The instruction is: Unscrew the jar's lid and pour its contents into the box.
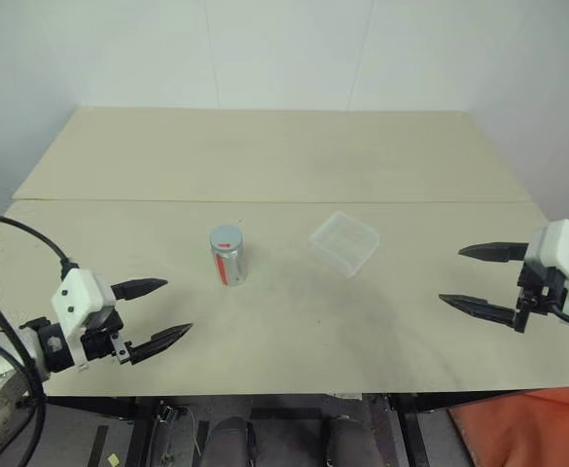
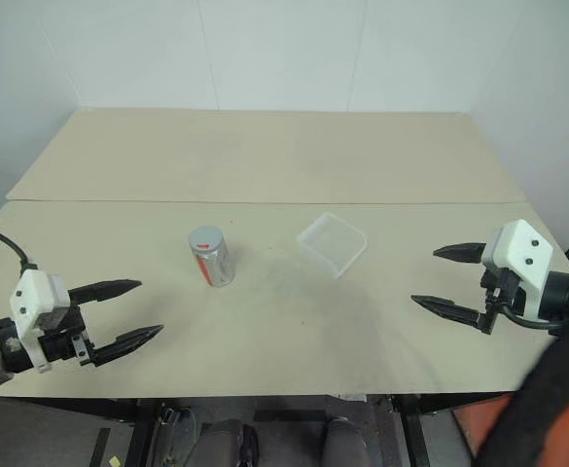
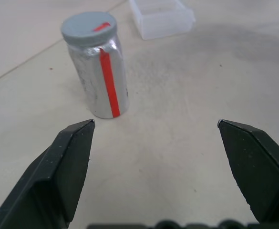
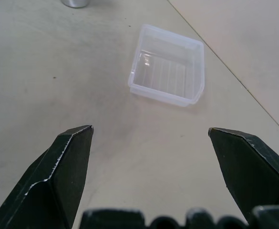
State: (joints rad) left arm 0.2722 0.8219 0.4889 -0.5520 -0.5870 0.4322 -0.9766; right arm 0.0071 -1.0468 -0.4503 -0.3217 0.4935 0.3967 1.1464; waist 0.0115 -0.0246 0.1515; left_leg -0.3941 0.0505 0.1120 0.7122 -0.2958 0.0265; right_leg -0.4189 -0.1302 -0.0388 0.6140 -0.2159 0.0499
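Left pincer (image 1: 158,316): spread wide and holding nothing; it hangs above the table's near edge, well apart from the jar, on the robot's left of it and nearer the robot, its tips aimed roughly toward the jar.
Right pincer (image 1: 474,279): also spread wide and empty; it sits well apart from the jar on the robot's right side, past the box, tips turned inward.
Jar (image 1: 228,257): stands upright near the middle of the table, silvery with a red stripe down its side; it is free of both pincers.
Lid (image 3: 88,28): grey disc with a small red mark, seated flat on top of the jar, so the unscrewing is judged not yet begun.
Box (image 1: 344,243): clear shallow tray lying on the table near the jar, on the robot's right of it, apart from it; it looks empty.
Contents: hidden inside the closed jar, so nothing can be said of them.
Table (image 1: 265,156): pale, smooth surface with a seam running across it beyond the jar.
Risk, tipping: the jar is narrow and tall, so an approach that nudges its upper half would likely topple it and let it roll.
Risk, spinning: a weak hold on the slick metal body would let the whole jar turn with the lid.
Risk, pour: the tray is light and low-walled, so a bump would shove it aside, and a tiny piece could bounce out.
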